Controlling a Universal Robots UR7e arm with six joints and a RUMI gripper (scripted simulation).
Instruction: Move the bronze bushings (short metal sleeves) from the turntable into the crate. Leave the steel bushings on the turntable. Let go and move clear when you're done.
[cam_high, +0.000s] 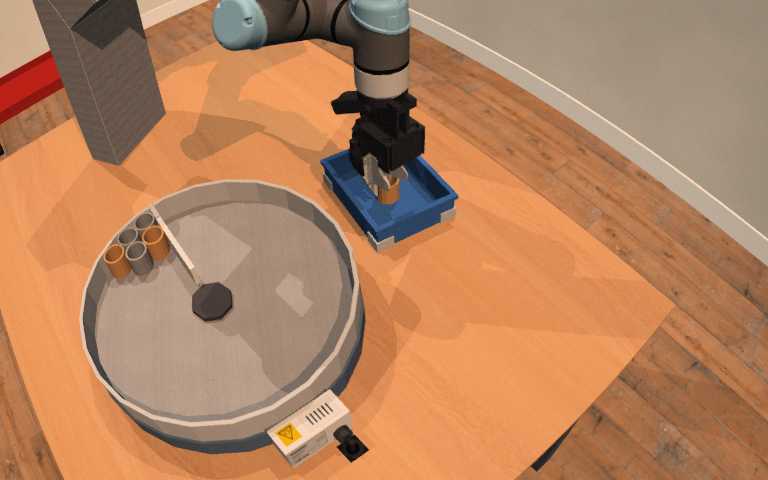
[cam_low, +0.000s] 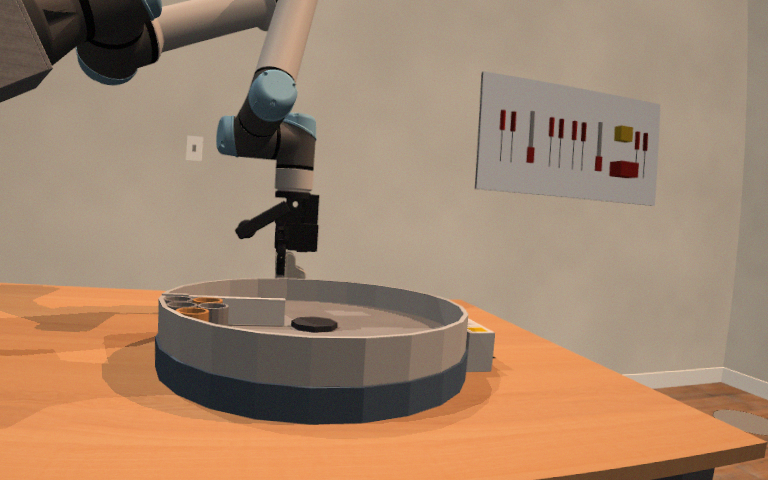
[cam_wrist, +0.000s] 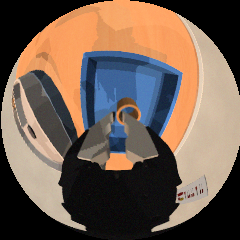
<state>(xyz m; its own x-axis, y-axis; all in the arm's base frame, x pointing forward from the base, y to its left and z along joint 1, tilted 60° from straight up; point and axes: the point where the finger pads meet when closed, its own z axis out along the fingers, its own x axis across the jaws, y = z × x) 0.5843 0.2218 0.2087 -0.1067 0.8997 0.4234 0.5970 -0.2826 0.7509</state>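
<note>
A bronze bushing (cam_high: 388, 195) (cam_wrist: 126, 102) is upright inside the blue crate (cam_high: 352, 213) (cam_wrist: 88, 92). My gripper (cam_high: 380, 190) (cam_wrist: 117, 112) is low in the crate at this bushing, its fingertips slightly apart on either side of the near wall; it looks open by a small gap. Whether the bushing rests on the crate floor is hard to tell. On the turntable (cam_high: 169, 362) (cam_low: 339, 362), one bronze bushing (cam_high: 118, 267) (cam_low: 193, 315) stands at the outer wall and another bronze bushing (cam_high: 159, 247) stands beside the divider. Three steel bushings (cam_high: 139, 264) (cam_low: 219, 313) stand among them.
The white divider (cam_high: 175, 240) (cam_low: 257, 311) runs from the turntable's rim toward the dark centre hub (cam_high: 212, 301) (cam_low: 314, 323). A control box (cam_high: 311, 427) is at its front edge. A grey column (cam_high: 113, 90) stands at the back left. The turntable wall rises between the two areas.
</note>
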